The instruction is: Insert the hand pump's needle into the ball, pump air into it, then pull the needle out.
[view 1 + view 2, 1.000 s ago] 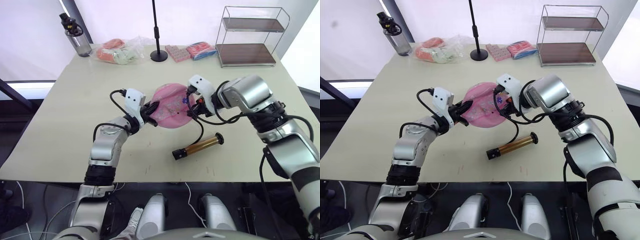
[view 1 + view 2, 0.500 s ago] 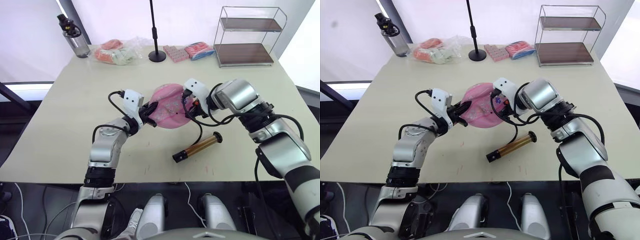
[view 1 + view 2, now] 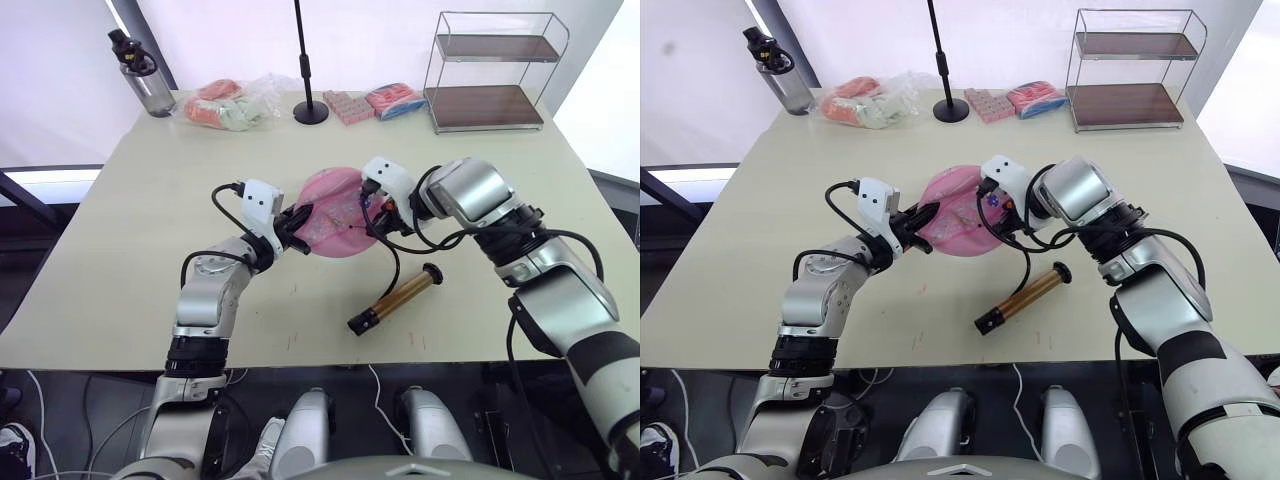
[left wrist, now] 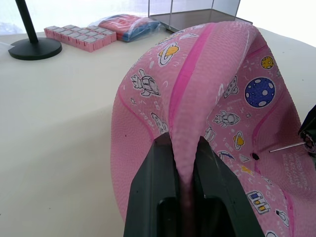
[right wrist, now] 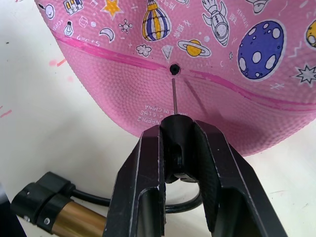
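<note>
The pink ball, dented and printed with cartoons, lies at mid-table. My left gripper is shut on a raised fold of its skin. My right gripper is shut on the black fitting of the needle. The thin pin points at the ball's small valve hole, its tip just short of it. The hand pump, a gold cylinder with black ends, lies on the table in front of the ball. Its black hose curves up to my right gripper.
Along the table's far edge stand a water bottle, a clear bag of packets, a black stand base, a pink block tray, a red-blue pack and a wire shelf.
The view has shifted slightly. My right gripper has edged a little closer to the ball, and the pump has swung slightly on the table. The left gripper keeps its hold.
</note>
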Robot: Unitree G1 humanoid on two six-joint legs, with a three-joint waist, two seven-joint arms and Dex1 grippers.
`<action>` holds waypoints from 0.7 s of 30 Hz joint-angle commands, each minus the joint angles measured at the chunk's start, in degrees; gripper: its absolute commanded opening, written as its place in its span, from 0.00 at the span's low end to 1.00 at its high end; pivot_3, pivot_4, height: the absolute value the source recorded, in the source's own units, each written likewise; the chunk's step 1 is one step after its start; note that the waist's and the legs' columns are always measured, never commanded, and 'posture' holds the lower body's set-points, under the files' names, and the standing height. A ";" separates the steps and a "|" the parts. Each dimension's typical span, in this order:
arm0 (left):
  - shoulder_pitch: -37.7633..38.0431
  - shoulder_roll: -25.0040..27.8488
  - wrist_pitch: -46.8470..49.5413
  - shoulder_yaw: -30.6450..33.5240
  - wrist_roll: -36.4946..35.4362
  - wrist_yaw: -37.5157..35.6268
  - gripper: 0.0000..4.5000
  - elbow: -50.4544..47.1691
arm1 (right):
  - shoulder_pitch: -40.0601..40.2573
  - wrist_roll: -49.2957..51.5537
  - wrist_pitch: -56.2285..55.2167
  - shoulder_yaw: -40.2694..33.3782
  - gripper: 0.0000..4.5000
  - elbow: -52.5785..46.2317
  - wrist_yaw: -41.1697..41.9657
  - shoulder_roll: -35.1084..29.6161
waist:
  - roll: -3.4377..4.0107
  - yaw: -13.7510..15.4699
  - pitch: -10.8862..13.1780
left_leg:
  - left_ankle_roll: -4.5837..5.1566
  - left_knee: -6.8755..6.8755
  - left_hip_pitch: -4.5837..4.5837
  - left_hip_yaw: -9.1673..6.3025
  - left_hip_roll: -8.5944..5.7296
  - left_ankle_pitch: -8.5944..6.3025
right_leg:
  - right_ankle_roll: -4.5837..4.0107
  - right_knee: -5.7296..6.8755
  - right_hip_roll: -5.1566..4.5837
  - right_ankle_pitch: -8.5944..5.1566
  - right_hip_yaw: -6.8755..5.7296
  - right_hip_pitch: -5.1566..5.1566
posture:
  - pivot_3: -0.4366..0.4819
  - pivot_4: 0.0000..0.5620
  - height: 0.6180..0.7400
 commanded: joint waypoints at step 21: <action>0.86 -0.60 -0.06 -1.71 0.11 -0.64 0.00 -1.41 | -2.92 -3.31 -4.20 -0.37 0.07 2.70 2.17 3.15 | 0.00 -0.13 0.00 | 0.00 -0.01 0.03 -0.02 0.00 0.00 | 0.00 0.02 0.01 0.00 0.00 -0.01 | 0.48 0.27 0.93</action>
